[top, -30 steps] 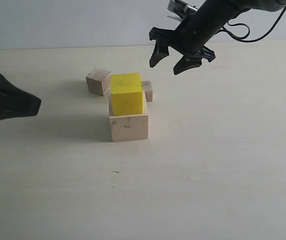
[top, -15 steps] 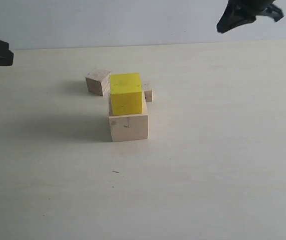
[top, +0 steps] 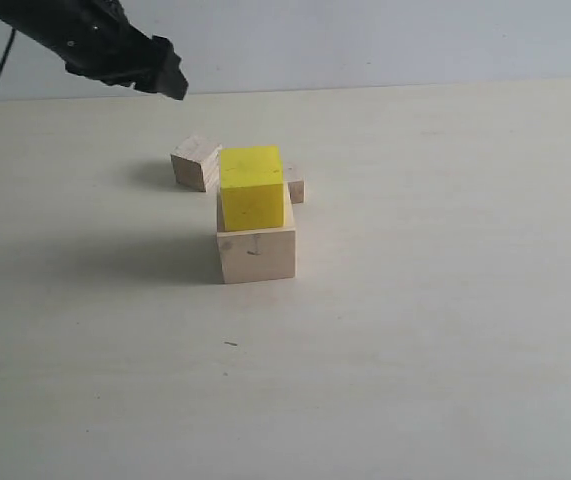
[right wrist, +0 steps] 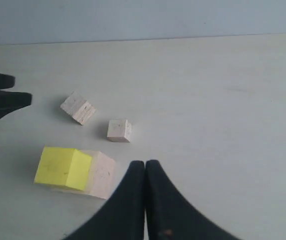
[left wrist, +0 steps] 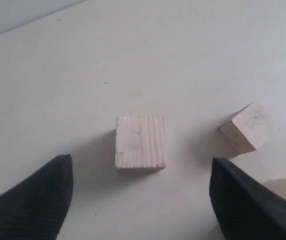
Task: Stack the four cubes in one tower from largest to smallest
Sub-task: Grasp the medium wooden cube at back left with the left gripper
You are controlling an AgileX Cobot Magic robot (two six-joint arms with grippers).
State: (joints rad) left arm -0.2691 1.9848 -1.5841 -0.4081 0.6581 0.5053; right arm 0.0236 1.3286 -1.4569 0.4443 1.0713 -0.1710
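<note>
The left end effector point(left wrist: 140, 186) has its two dark fingers point(left wrist: 32, 205) spread wide with nothing held between them. It hangs over the layered-grain plywood cube point(left wrist: 140, 142), which in the left wrist view lies flat on the pale surface point(top: 415, 300), framed between the fingers but touching neither. In the exterior view this end effector sits high at the far left, above and behind the cubes.

The right end effector point(right wrist: 145, 200) has its fingers pressed together, holding nothing, and is raised well clear of the blocks. It does not show in the exterior view.

The smallest pale wood cube point(top: 293, 183) rests on the surface just behind the stack, turned at an angle, near the plywood cube but apart from it.

The tower so far is two blocks: the bright yellow cube point(top: 252, 188) sits on the largest pale wood cube point(top: 256, 255), near the middle of the surface. The plywood cube stands behind and to the left of it.
</note>
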